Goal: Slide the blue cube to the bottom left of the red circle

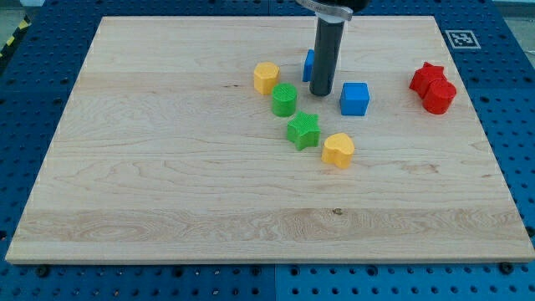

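Note:
The blue cube (354,99) sits right of the board's centre, toward the view's top. The red circle (440,97) lies far to its right, touching a red star (426,77) just above-left of it. My tip (322,93) stands just left of the blue cube, with a small gap between them. A second blue block (308,65) is mostly hidden behind the rod, its shape unclear.
A yellow block (266,78) and a green circle (284,100) lie left of my tip. A green star (303,131) and a yellow heart (338,150) lie below it. The wooden board (167,184) rests on a blue perforated table.

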`<move>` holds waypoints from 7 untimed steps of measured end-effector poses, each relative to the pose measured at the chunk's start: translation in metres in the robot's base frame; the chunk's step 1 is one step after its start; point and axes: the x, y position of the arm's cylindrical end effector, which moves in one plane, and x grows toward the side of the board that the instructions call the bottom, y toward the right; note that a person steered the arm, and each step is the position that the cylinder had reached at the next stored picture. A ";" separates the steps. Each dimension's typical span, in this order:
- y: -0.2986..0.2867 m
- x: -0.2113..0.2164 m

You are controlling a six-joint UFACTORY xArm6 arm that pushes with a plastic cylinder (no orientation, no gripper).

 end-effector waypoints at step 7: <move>0.071 0.033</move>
